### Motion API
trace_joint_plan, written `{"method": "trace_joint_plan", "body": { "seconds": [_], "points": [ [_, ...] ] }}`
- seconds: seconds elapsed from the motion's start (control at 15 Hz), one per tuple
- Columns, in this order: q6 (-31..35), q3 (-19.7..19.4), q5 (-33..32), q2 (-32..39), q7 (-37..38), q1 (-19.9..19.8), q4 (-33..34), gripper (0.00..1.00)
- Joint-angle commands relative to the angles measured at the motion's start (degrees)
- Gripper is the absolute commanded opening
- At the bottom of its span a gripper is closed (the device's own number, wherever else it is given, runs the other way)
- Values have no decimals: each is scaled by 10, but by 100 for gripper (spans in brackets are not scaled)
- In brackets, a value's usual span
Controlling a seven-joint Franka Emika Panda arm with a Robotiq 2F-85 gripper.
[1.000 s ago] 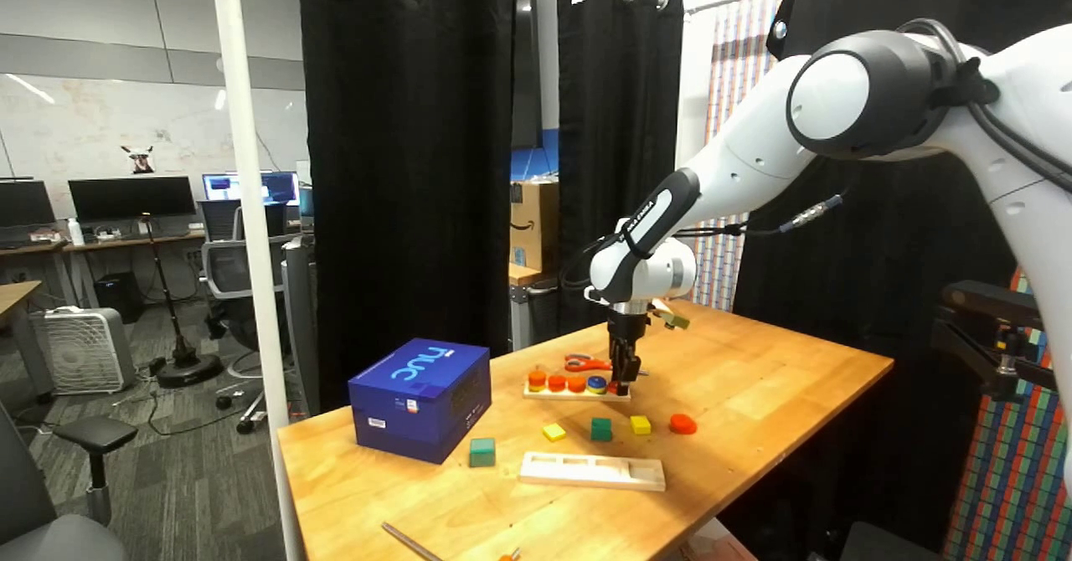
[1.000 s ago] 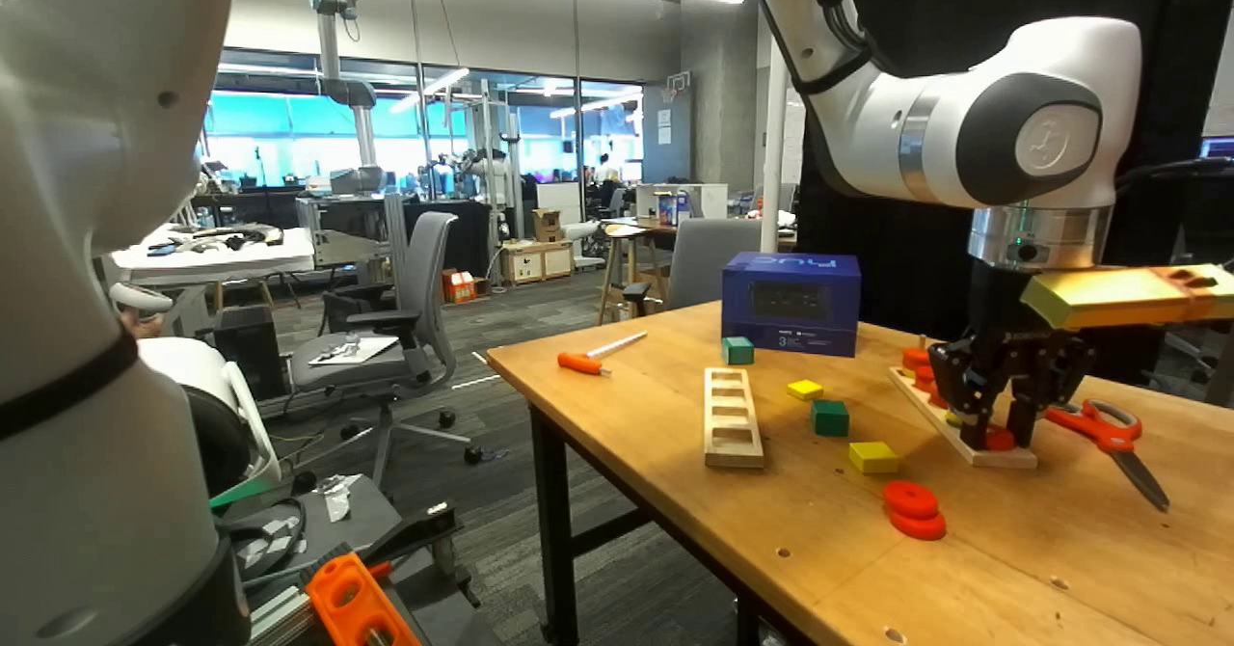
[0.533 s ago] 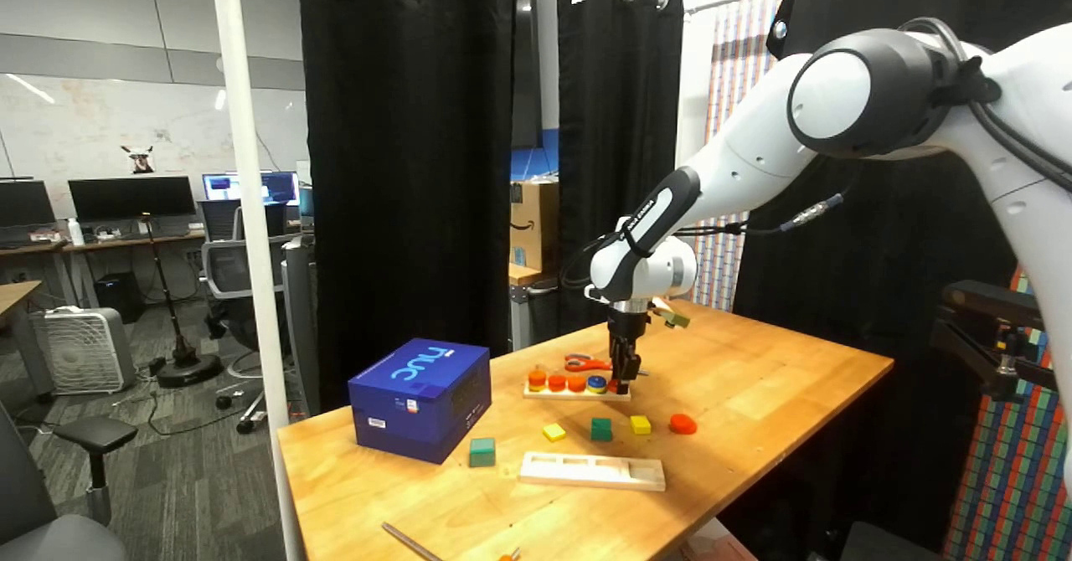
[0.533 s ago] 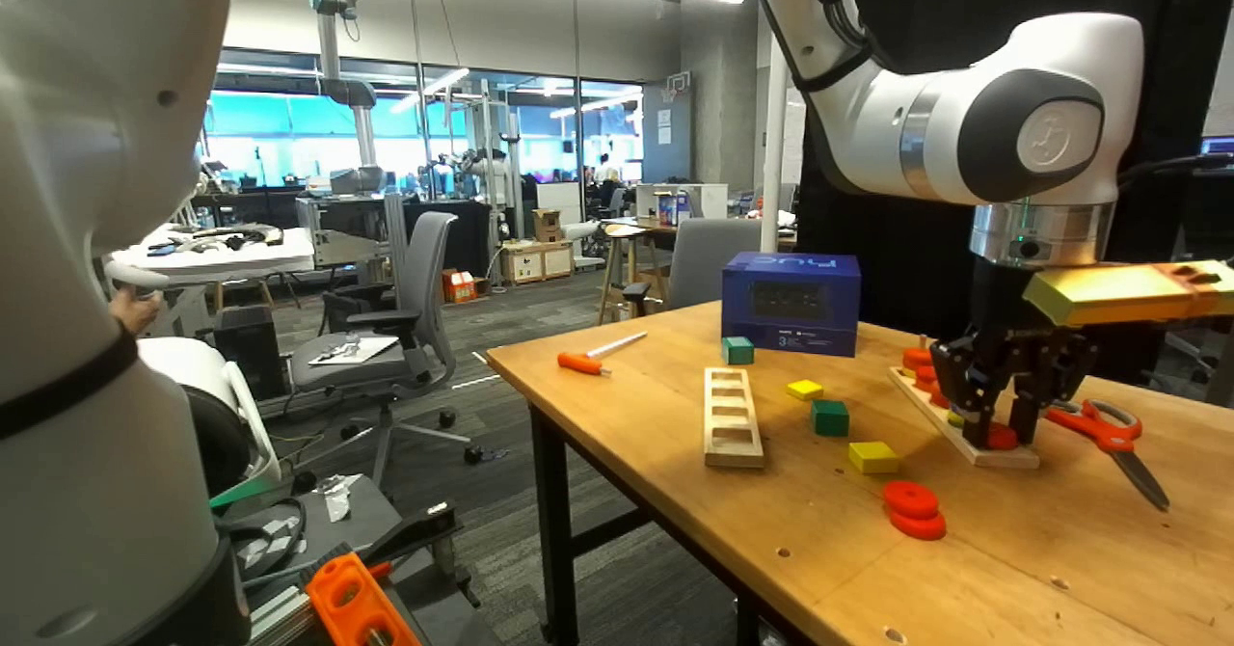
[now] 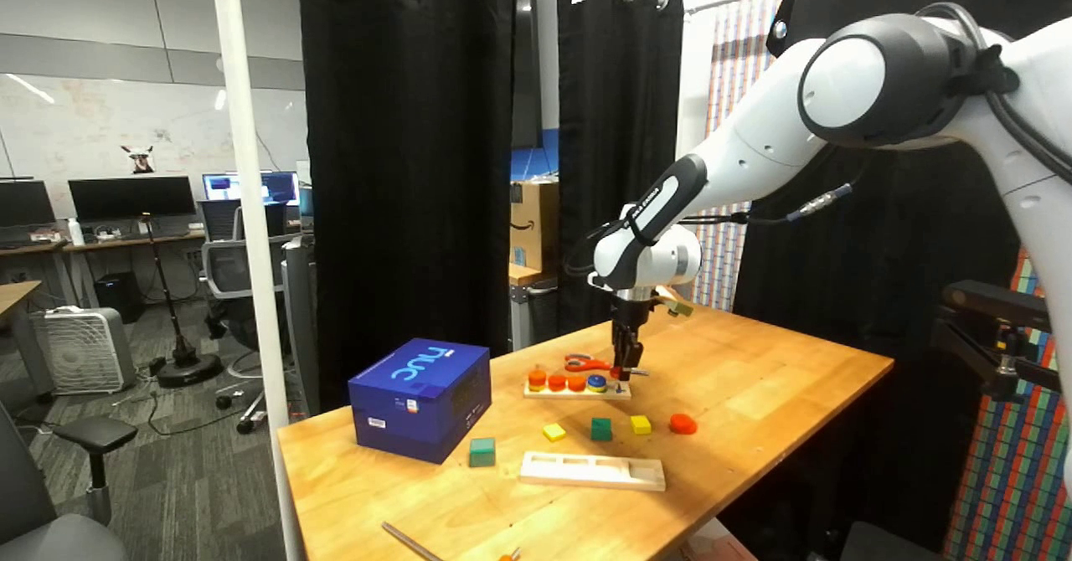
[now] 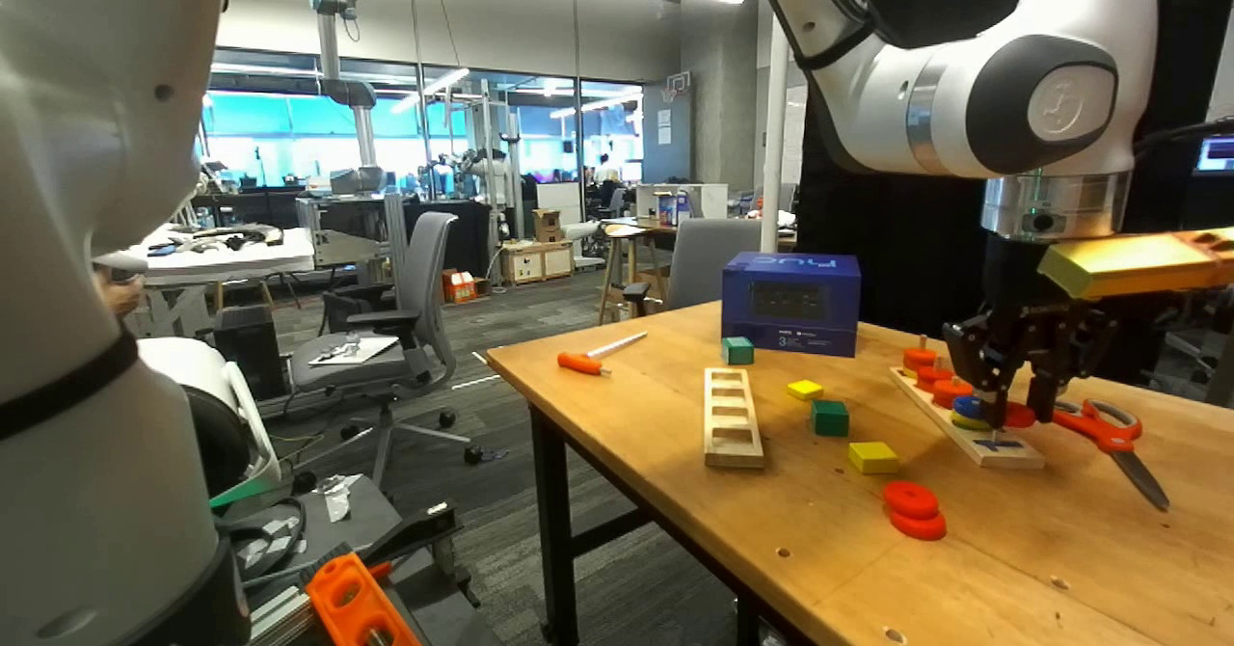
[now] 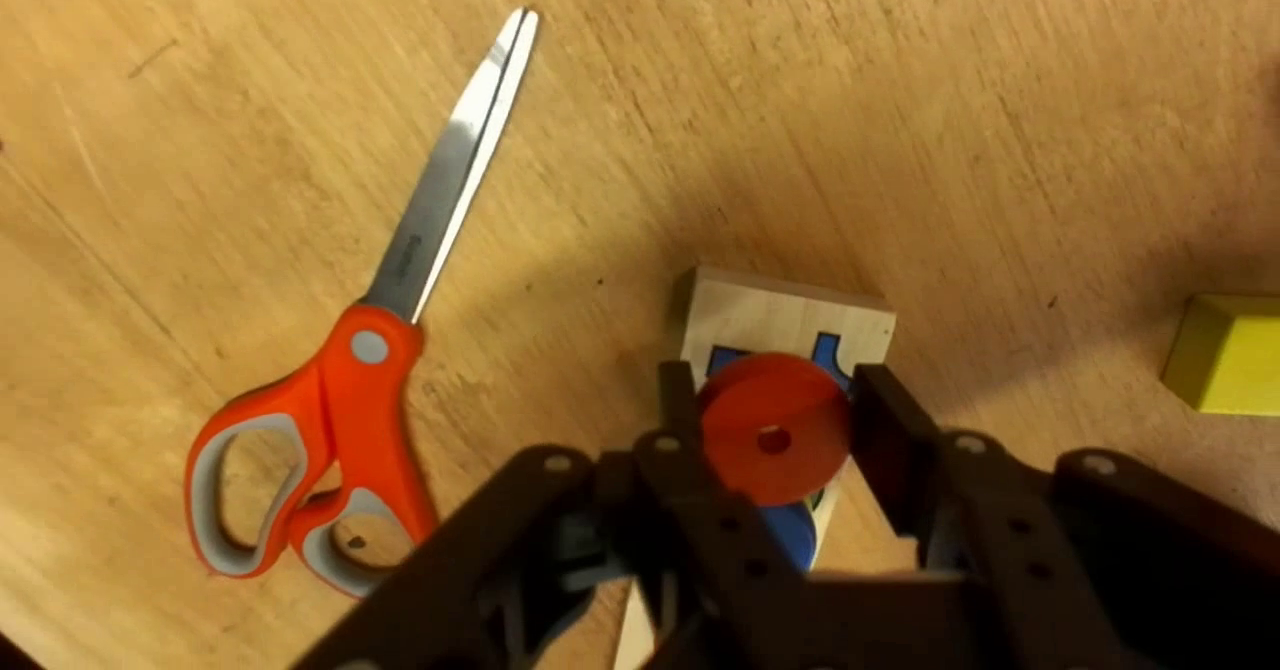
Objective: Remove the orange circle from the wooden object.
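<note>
The orange circle, a flat orange-red disc with a centre hole, shows in the wrist view [image 7: 775, 440] between my fingers. It also shows in an exterior view [image 6: 1019, 416], held above the end of the wooden object [image 6: 1024, 457]. My gripper [image 6: 1017, 409] is shut on its sides. Under the disc, the bare end of the wooden object with blue print shows in the wrist view [image 7: 740, 300]. A short peg stands at that end. Other red-orange discs [image 6: 952, 391] and a blue disc [image 6: 967, 406] sit along the wooden object. In an exterior view my gripper [image 5: 624, 374] partly hides the disc.
Orange-handled scissors [image 7: 370, 420] lie close beside the wooden object. Two red discs [image 6: 911, 506], yellow [image 6: 873, 458] and green blocks [image 6: 830, 418], a slotted wooden tray [image 6: 733, 457] and a blue box [image 5: 419, 398] stand on the table. A screwdriver [image 6: 583, 363] lies near the edge.
My gripper has risen from the end of the wooden object with the orange circle in it. The peg and printed end are now uncovered. The other things have not moved.
</note>
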Motion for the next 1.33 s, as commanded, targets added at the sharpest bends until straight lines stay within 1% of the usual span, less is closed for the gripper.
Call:
{"method": "trace_joint_plan", "body": {
  "seconds": [0.0, 0.33, 0.67, 1.2, 1.27],
  "points": [
    [9, -17, 4, -43, 6, -1, -46, 25],
    [24, -38, 16, -72, 12, -9, -107, 25],
    [42, -48, 34, -86, 12, -18, -152, 25],
    [51, -53, 59, -87, 7, -29, -169, 25],
    [49, -55, 58, -87, 10, -29, -168, 28]
  ]
}}
